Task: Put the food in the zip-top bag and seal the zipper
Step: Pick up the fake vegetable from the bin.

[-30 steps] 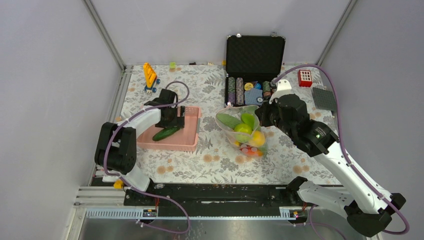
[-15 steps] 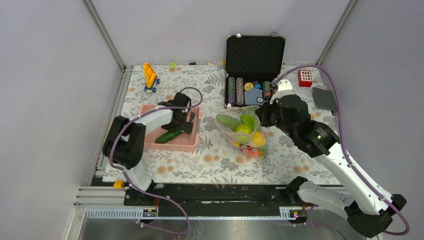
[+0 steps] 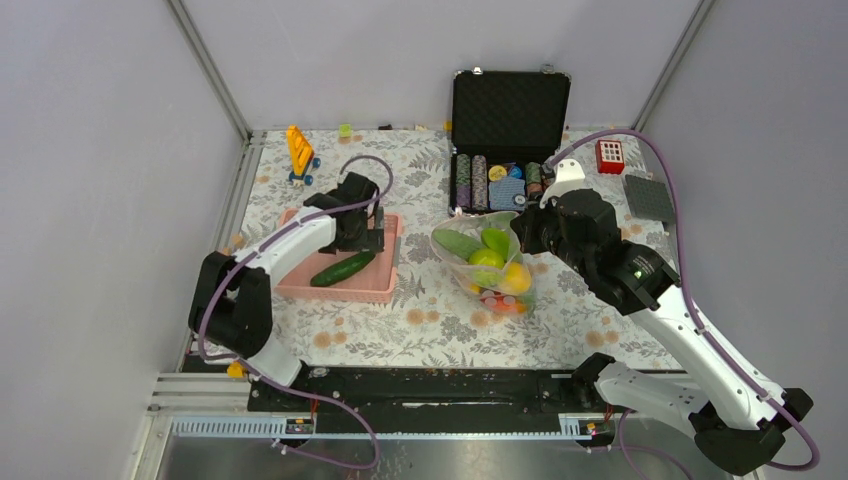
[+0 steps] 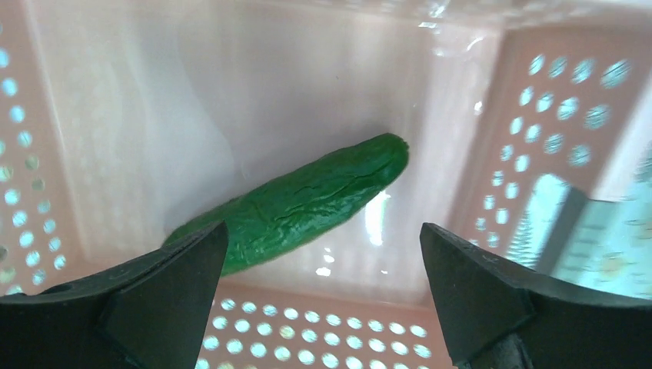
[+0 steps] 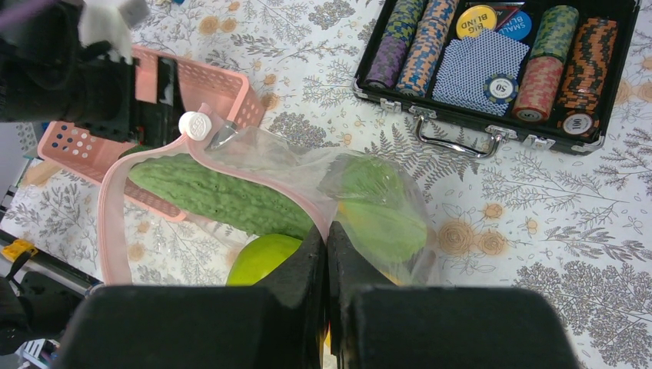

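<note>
A long green cucumber lies aslant in the pink basket. My left gripper is open and empty above the middle of the basket. In the left wrist view the cucumber lies just beyond the open gripper. My right gripper is shut on the pink zipper strip of the clear zip-top bag and holds its mouth up and open. Inside the bag are a bumpy green vegetable, a green round fruit, a yellow citrus and a red-orange piece.
An open black case with poker chips stands behind the bag. A yellow toy is at the back left. A red block and a grey plate are at the back right. The bag's white slider tab sits near the basket.
My left gripper has risen a little above the basket. The cucumber has shifted a little to the right. The right arm and bag have not moved.
</note>
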`<action>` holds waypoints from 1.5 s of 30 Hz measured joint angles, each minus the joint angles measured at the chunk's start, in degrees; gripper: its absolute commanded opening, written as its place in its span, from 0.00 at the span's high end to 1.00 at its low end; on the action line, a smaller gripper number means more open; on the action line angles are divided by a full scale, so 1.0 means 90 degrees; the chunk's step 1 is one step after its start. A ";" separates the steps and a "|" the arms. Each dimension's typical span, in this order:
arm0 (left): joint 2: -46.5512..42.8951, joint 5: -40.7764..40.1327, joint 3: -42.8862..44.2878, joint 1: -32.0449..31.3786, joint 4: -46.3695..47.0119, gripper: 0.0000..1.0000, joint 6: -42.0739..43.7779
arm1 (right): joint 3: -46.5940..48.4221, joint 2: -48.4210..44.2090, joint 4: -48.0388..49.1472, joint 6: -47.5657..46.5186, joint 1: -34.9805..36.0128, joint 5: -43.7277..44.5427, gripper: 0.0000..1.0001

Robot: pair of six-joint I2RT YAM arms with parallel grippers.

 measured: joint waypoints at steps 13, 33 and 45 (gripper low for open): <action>-0.1207 0.0153 -0.0884 -0.0002 -0.0729 0.01 -0.4218 | -0.0063 -0.0104 -0.0002 -0.0087 0.0000 0.0007 0.98; -0.0906 -0.0605 -0.1588 0.0308 0.0085 0.02 -0.8247 | -0.0102 -0.0197 -0.0012 -0.0226 0.0000 0.0068 0.98; -0.0328 -0.0743 -0.1515 0.0527 0.0073 0.53 -0.8723 | -0.0104 -0.0197 -0.0012 -0.0257 0.0000 0.0085 0.98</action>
